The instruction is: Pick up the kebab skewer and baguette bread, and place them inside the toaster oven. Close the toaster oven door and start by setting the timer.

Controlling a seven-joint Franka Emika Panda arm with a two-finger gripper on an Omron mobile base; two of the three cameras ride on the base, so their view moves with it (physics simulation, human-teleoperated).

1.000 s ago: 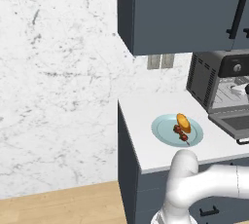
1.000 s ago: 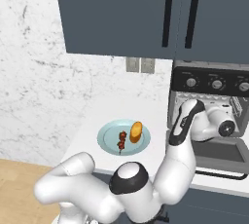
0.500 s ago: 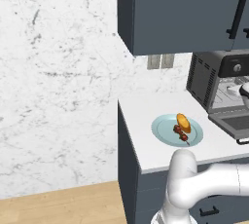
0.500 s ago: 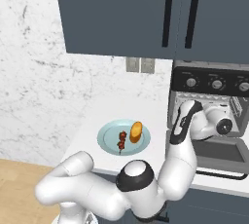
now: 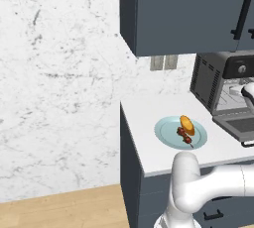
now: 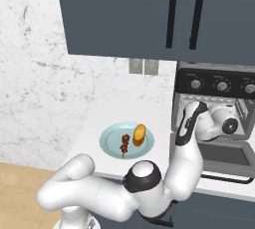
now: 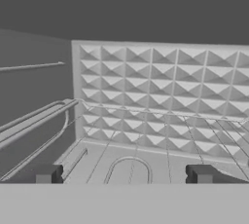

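A white worktop runs under dark cupboards against a marbled wall. At lower centre of the left base view a blue plate carries the kebab skewer and, beside it, the baguette bread, both not yet picked up. At the right, the toaster oven stands with its door folded down. My gripper is inside its mouth, jaws wide and holding nothing, facing the dimpled back wall above the wire rack. I judge the door was opened first so food can go straight in.
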